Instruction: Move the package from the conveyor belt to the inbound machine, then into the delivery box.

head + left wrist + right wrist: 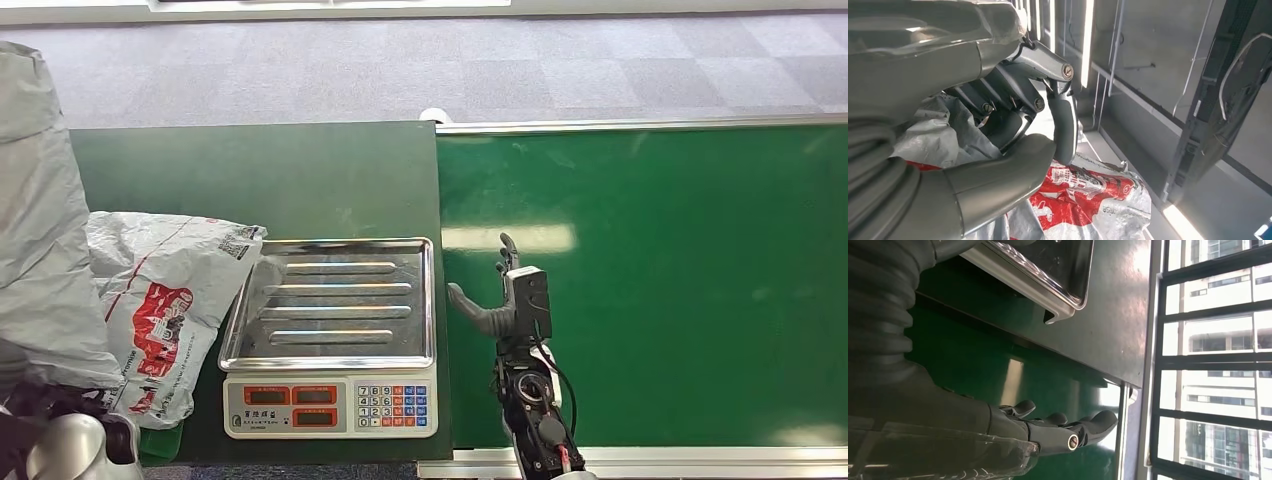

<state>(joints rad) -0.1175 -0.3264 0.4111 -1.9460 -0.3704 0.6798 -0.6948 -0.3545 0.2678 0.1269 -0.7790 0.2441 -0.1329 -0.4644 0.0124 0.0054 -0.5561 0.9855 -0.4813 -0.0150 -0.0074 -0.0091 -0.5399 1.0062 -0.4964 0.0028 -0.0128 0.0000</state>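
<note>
Head view: a grey plastic package (160,320) printed in red lies on the dark green tabletop (260,180), at nine o'clock of the scale (330,335) and touching its steel tray along that edge. The scale's keypad and red displays face six o'clock. At three o'clock of the scale runs the bright green conveyor belt (650,290), edged with metal rails. The robot's right hand (505,300) hovers over the belt just beside the scale, fingers (508,250) spread and pointing toward twelve o'clock, thumb toward the tray, holding nothing; the package lies well apart from it, across the scale.

Left wrist view shows the left hand (1013,115) holding up a second package (1088,195), dark fingers (1065,125) curled around the crumpled plastic. This second package bulks at the far nine o'clock edge of the head view. Right wrist view shows the relaxed fingers (1088,427) over the belt, tray corner nearby.
</note>
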